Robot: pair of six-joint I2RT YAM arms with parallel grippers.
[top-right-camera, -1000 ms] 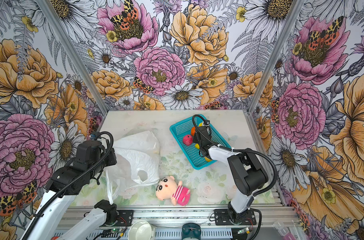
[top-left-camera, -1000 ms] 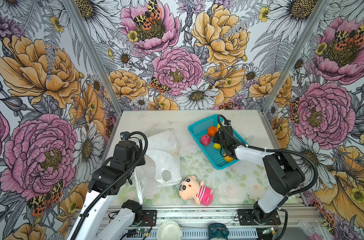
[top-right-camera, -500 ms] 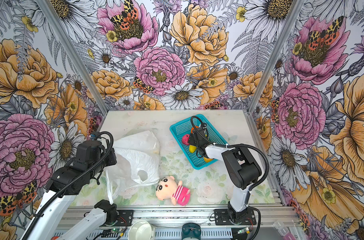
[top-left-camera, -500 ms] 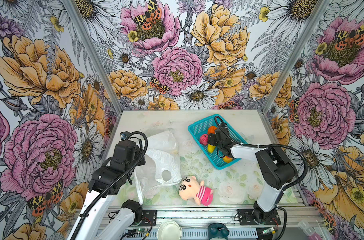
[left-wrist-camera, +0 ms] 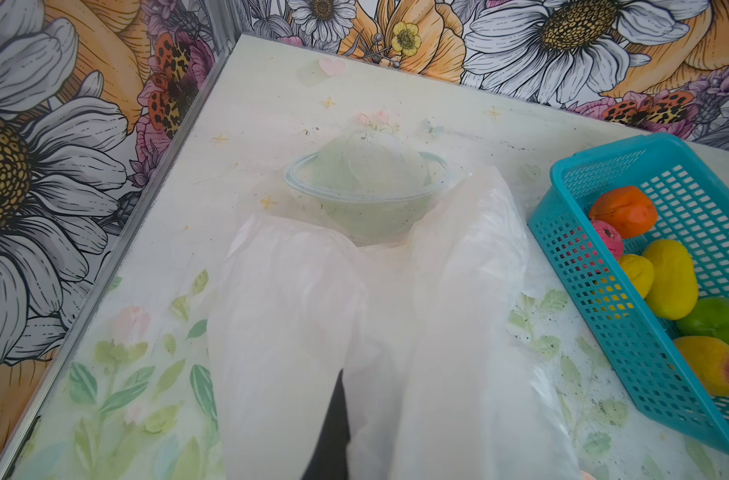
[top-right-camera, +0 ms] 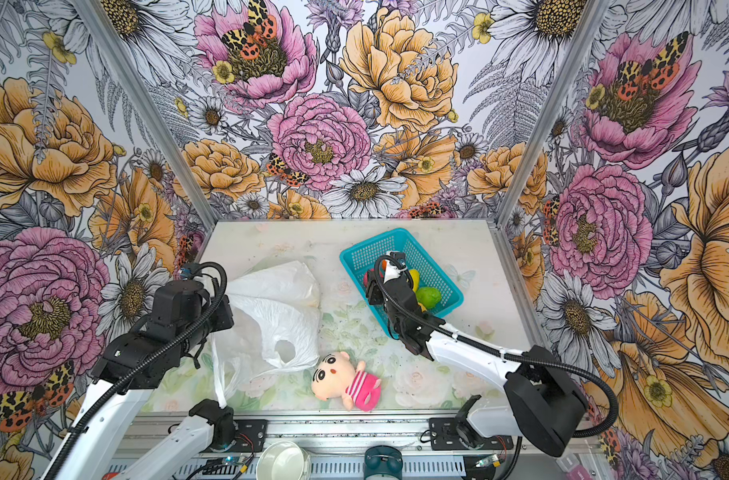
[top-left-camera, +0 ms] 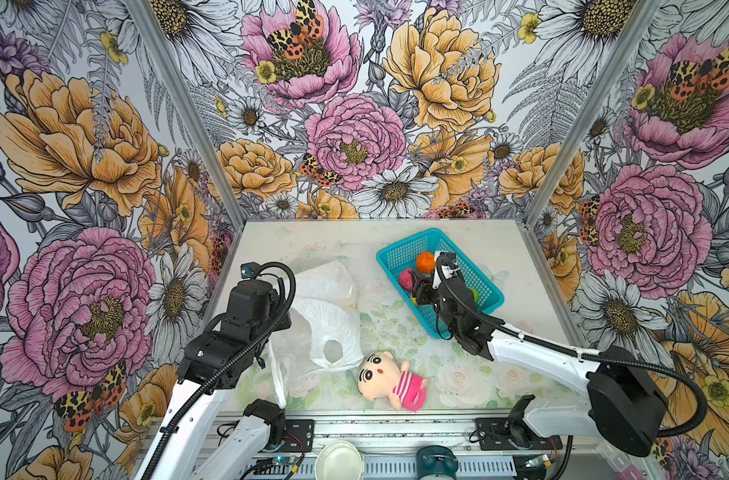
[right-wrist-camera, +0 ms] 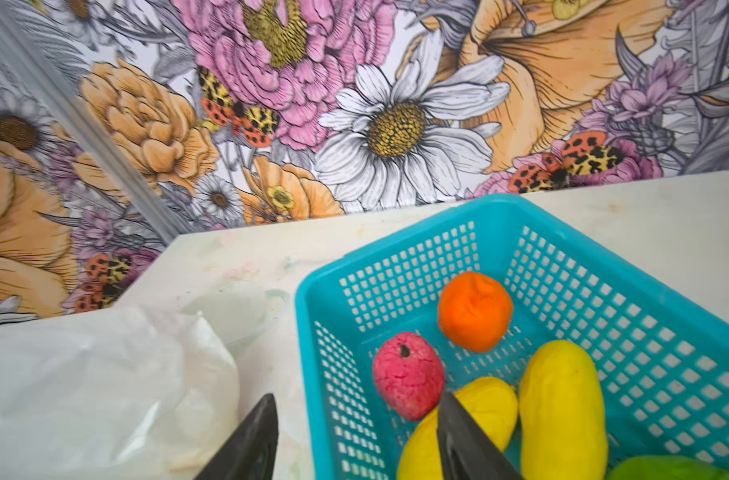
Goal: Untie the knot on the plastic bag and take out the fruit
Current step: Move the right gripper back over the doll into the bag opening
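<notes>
The right hand (right-wrist-camera: 356,399) hangs over the near wall of the blue basket (right-wrist-camera: 412,257). Its two dark fingers (right-wrist-camera: 263,432) stand partly apart with nothing between them. One finger is outside the basket, over the bench (top-left-camera: 313,237); the other is above a long yellow piece of the fruit (right-wrist-camera: 562,407). The rest of the fruit lies just beyond the fingertips, all inside the basket, which seems to serve as the drop-off spot.

The left hand (left-wrist-camera: 333,419) is closed, pinching the plastic bag (top-left-camera: 325,328), whose thin film drapes over it and hides the fingers. It is probably lifting the bag to keep the mouth reachable. The bag sags slack and flat beyond this hand, and no fruit shows through it. No knot is visible, and one handle loop lies open. A plush doll (top-left-camera: 390,380) lies on the bench between the two arms.
</notes>
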